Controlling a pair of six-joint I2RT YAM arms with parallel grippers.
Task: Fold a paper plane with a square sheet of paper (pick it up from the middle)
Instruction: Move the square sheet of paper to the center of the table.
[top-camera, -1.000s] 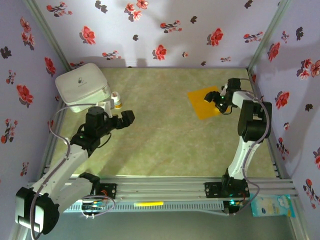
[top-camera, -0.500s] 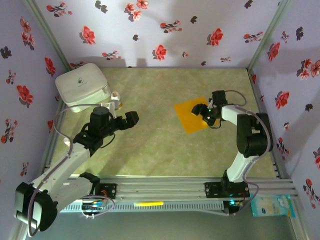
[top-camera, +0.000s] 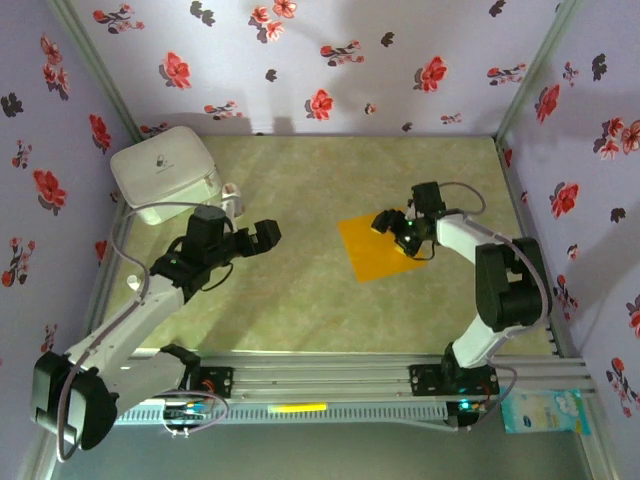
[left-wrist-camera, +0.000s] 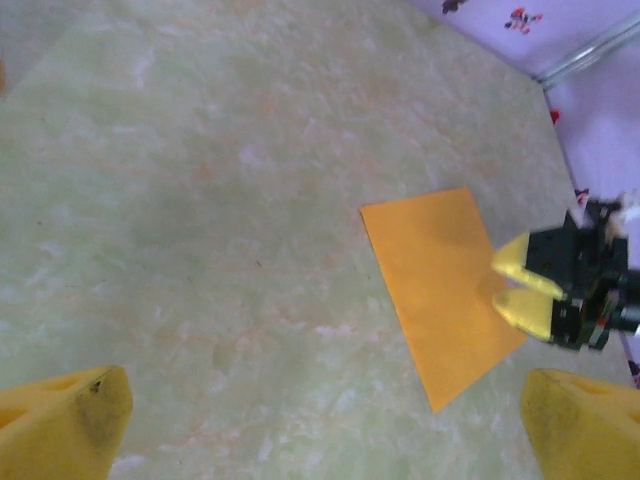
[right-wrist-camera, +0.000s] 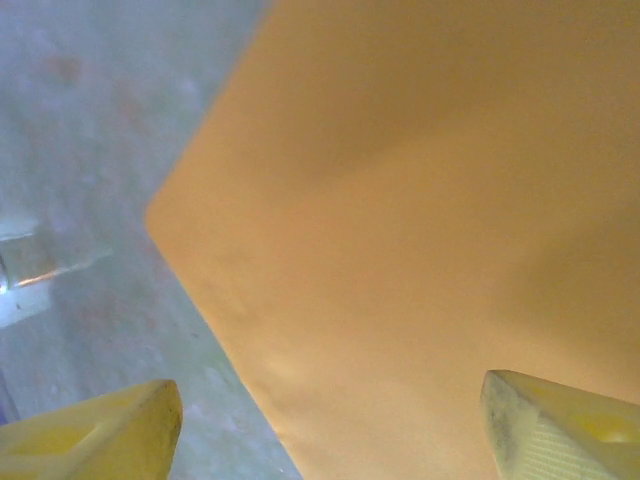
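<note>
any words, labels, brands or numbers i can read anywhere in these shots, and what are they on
Nothing here can be read as text.
On the white box: a small dark mark on the lid, too small to read.
On the blue and white packet by the near right corner: print too blurred to read.
On the square sheet of paper: plain orange, no marks.

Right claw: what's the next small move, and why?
Probably close the right claw at the edge of the square sheet of paper, to pinch it there. The sheet lies flat and unfolded on the table, and the open claw sits near one edge, off centre.
</note>
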